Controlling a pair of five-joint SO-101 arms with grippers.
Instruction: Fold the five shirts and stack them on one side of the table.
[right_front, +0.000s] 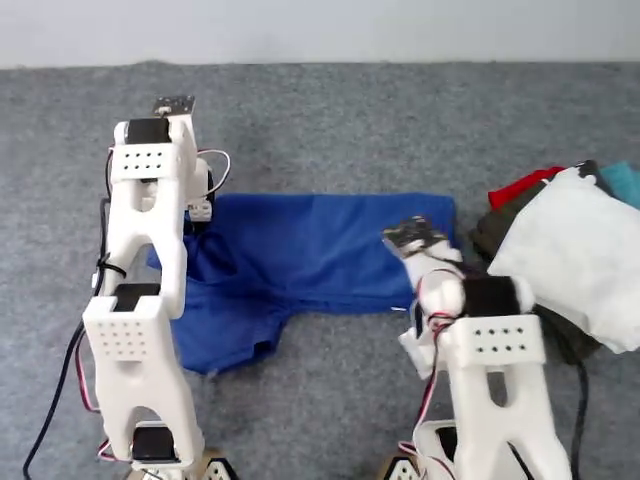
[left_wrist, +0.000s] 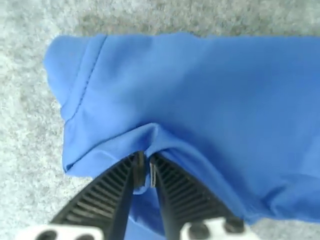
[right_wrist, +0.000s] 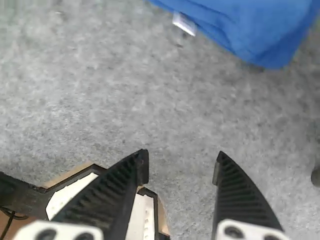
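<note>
Left gripper (left_wrist: 144, 169) clenched on a pinch of the blue shirt (left_wrist: 200, 95). The jaws stand almost together, with a small ridge of cloth humped up between them. Clock bearings are from the high view, 12 o'clock being the far edge of the table (right_front: 330, 120). The hold sits at the shirt's 10 o'clock corner, beside a stitched hem. From there the cloth runs flat toward 3 o'clock, so the long axis lies 9 to 3 across the table. One loose flap hangs down toward 7 o'clock beside the left arm. Right gripper (right_wrist: 181, 156) released, jaws part open over bare grey carpet, grasping nothing. Just past its fingertips lies a shirt edge carrying a small white tag (right_wrist: 184, 23). In the high view this arm's wrist sits over the shirt's 4 o'clock corner, so the right arm is the nearer one to the free end. Farther out at 3 o'clock is the pile (right_front: 520, 215) of other shirts, with a white shirt (right_front: 580, 255) on top and red, teal and dark cloth under it. It is just beside the blue one, and I cannot tell whether they touch. Judgement: the fold turns on the 9-to-3 axis. One end is held and the other is not. The right gripper likely needs the 4 o'clock corner before both ends can travel together.
</note>
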